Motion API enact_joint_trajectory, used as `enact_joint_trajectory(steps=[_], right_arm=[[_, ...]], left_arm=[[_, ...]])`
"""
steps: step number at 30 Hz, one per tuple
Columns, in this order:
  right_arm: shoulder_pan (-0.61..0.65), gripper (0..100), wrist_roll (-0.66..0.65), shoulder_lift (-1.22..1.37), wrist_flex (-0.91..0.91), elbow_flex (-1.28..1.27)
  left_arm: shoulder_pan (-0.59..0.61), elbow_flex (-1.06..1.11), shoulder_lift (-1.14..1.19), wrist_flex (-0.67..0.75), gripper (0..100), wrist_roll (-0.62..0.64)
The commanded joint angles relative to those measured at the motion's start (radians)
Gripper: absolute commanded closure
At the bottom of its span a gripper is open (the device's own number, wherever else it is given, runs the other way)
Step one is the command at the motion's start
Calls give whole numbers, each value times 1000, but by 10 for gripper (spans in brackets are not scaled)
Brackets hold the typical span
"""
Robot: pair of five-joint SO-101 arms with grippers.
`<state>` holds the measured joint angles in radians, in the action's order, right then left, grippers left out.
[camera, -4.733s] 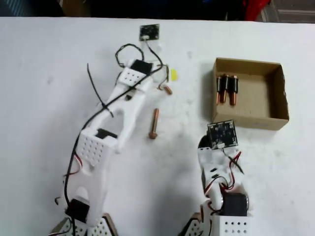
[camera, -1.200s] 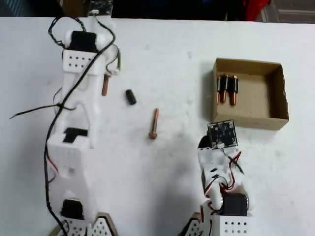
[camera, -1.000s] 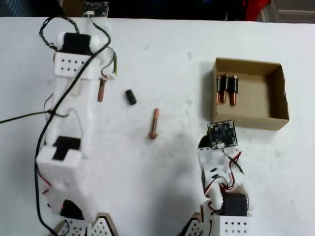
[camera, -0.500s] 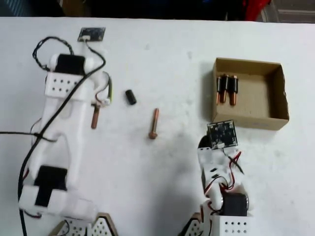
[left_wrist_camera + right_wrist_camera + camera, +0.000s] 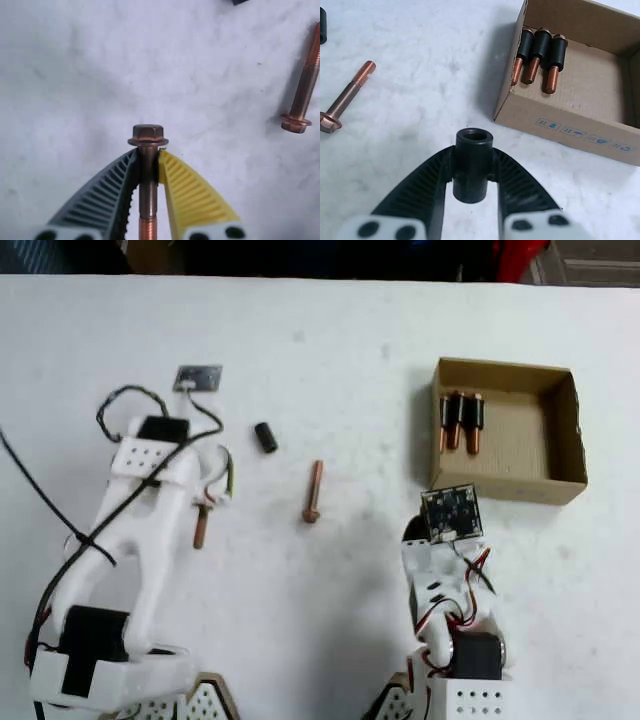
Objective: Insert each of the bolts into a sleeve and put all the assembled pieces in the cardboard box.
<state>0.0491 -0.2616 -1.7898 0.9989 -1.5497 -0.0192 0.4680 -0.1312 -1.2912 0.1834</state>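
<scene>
My left gripper [image 5: 148,154] is shut on a copper bolt [image 5: 147,172], whose hex head sticks out past the fingertips. From above, that bolt [image 5: 201,526] hangs over the table's left half. The right gripper [image 5: 472,150] is shut on a black sleeve [image 5: 471,172], held upright with its bore open, just short of the cardboard box [image 5: 555,125]. Three assembled pieces [image 5: 460,420] lie side by side in the box [image 5: 560,430]. A second copper bolt [image 5: 314,492] lies loose mid-table, and a loose black sleeve [image 5: 265,437] rests beyond it to the left.
The right arm [image 5: 450,590] stands at the near edge, in front of the box's near wall. A black cable [image 5: 60,520] trails from the left arm over the table's left side. White tabletop lies open between the two arms.
The left arm has drawn back from the far left of the table toward the near side, carrying the bolt with it. The right arm has stayed still.
</scene>
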Motion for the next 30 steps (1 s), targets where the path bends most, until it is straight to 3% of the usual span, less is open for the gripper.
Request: enact_joint_trajectory(steps=[1, 17, 26, 30], right_arm=[[-2, 981, 0, -8, -22, 6], [-2, 981, 0, -8, -21, 6], [-2, 981, 0, -8, -21, 5], [-2, 981, 0, -8, -21, 5]], left_arm=[[-1, 81, -54, 126, 980, -9], [-2, 327, -53, 304, 980, -8], [-16, 399, -53, 305, 979, -8], [-62, 408, -53, 304, 910, -8]])
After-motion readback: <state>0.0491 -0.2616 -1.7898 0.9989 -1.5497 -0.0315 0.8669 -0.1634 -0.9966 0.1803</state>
